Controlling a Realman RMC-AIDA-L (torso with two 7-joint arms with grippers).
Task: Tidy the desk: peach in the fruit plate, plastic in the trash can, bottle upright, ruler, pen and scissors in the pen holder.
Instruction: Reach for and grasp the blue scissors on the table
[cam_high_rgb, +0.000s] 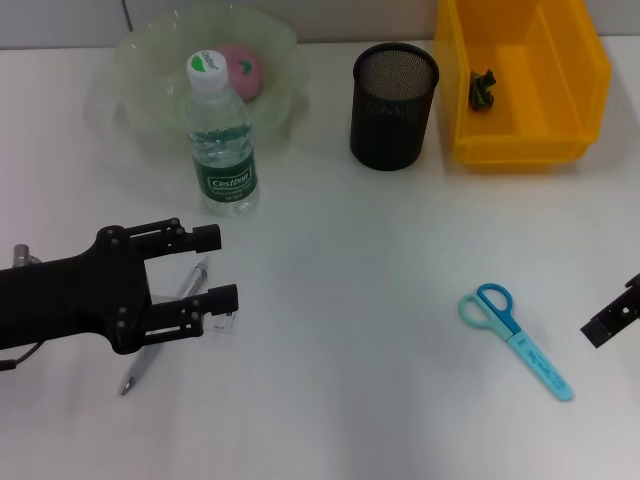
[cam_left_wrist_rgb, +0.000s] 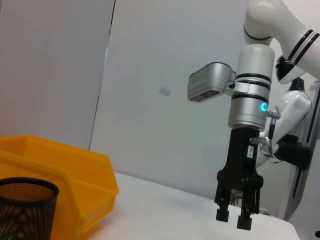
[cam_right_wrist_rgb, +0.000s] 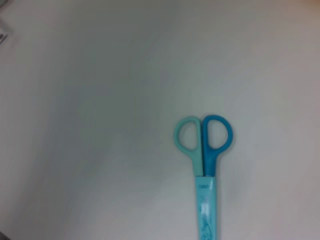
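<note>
Pen (cam_high_rgb: 160, 335) beneath open left pincer (cam_high_rgb: 214, 267), between fingers.

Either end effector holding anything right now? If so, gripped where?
Nothing held. Left end effector hovers open over the pen; right end effector is empty, off beside the scissors.

The pen (cam_high_rgb: 160, 330) lies partly hidden under the left end effector (cam_high_rgb: 214, 268), and the right end effector (cam_high_rgb: 612, 320) is cut off at the head view's edge.
</note>
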